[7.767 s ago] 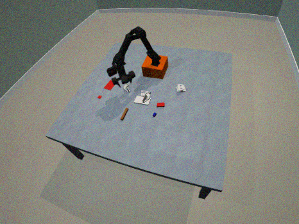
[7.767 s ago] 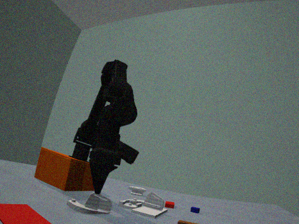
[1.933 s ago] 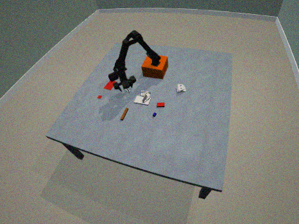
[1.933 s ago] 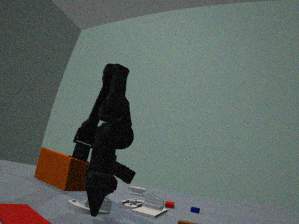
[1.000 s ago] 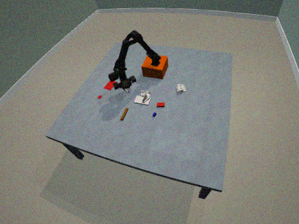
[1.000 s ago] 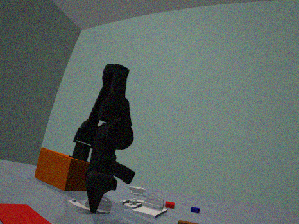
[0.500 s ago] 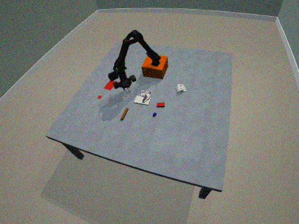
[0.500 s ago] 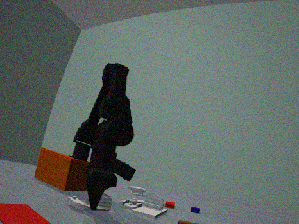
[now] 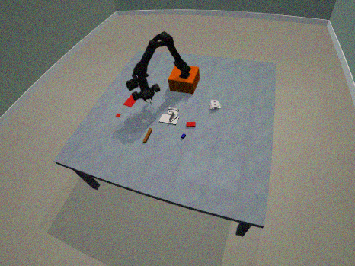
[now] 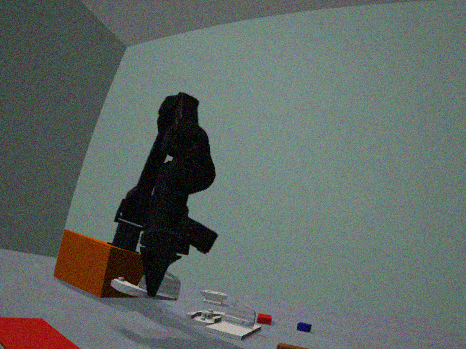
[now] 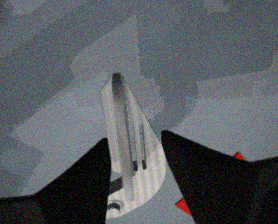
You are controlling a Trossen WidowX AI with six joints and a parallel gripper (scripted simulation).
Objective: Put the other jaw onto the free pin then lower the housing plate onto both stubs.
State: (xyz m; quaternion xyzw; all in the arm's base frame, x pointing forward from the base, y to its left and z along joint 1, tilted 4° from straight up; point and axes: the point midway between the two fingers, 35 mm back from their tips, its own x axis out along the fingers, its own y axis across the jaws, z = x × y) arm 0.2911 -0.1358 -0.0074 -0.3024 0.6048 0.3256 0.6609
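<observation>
My gripper is shut on a loose white jaw and holds it above the table, left of the base in the top view. In the wrist view the jaw's narrow end points up and its toothed end lies at the bottom, partly hidden by the left finger. The white base carries the other jaw. The pins are too small to tell apart. The white housing plate lies apart, right of the base in the top view.
The orange box stands under the arm's foot. A red patch and a small red piece lie left. A brown bar, a red block and a blue piece lie around the base.
</observation>
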